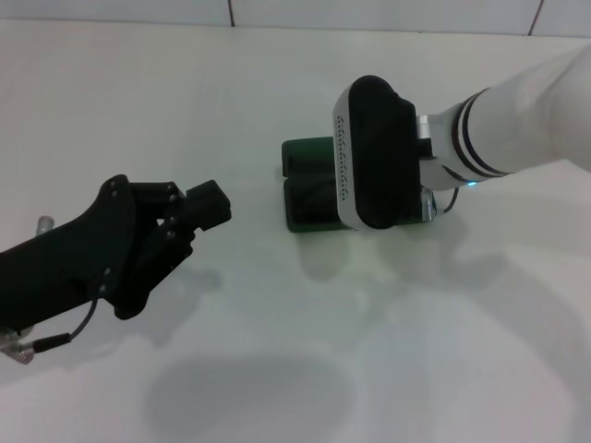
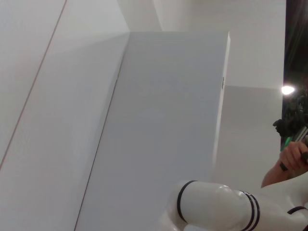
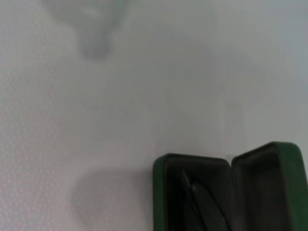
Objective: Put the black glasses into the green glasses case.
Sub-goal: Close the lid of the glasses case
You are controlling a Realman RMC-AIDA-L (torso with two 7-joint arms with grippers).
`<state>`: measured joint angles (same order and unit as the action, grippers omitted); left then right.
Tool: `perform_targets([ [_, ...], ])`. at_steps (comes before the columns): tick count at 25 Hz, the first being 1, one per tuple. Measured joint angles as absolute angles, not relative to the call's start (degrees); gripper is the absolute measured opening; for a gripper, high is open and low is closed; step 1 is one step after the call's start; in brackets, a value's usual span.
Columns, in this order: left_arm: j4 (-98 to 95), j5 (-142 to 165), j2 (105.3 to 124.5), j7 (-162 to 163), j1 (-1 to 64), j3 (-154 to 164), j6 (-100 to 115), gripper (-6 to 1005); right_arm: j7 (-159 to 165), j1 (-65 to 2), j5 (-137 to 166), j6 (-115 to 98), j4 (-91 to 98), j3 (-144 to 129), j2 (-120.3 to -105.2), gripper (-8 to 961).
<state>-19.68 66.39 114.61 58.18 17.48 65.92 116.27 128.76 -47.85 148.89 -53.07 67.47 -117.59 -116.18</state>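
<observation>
The green glasses case (image 1: 309,185) lies open at the table's middle, partly covered by my right arm. My right gripper (image 1: 371,152) hangs directly above its right part. In the right wrist view the green glasses case (image 3: 284,183) shows both dark-lined halves. Slender dark shapes, seemingly the black glasses (image 3: 196,202), lie inside one half, partly cut off by the picture's edge. My left gripper (image 1: 209,205) is shut and empty, raised over the table to the left of the case, well apart from it.
The white table (image 1: 295,351) stretches all round the case. A white wall runs along the far edge. The left wrist view shows only walls, part of a white robot arm (image 2: 216,207) and a person's hand (image 2: 291,161) at the side.
</observation>
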Motion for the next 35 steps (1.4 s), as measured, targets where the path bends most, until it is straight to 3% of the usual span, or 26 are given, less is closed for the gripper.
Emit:
perform_targets([
  [8,-19.68,66.22,114.61,58.18,17.68,65.91,116.27,41,128.76,-44.71,148.45,-54.92,71.55,-117.36,-116.19,168],
  [16,-19.78,66.15,114.15,58.91,19.50,64.40,116.18,42,128.60,-34.61,141.92,-55.35,80.87,-108.57,-116.18,173],
  [23,-22.19,66.65,111.41,69.26,22.02,58.49,108.24,42,116.56,-25.95,112.96,-62.36,83.47,-89.86,-116.08,177],
  [29,-27.21,74.46,107.70,79.23,32.00,57.90,97.96,42,99.57,-13.85,86.77,-79.31,78.89,-67.01,-115.94,181],
  [32,-28.53,80.99,107.21,85.43,36.66,57.91,92.36,62,93.32,-10.92,78.86,-87.19,70.01,-59.13,-115.96,183],
  [35,-29.31,88.02,107.95,89.69,40.30,57.96,84.61,82,85.70,-10.09,72.76,-93.97,56.83,-51.99,-115.82,185],
])
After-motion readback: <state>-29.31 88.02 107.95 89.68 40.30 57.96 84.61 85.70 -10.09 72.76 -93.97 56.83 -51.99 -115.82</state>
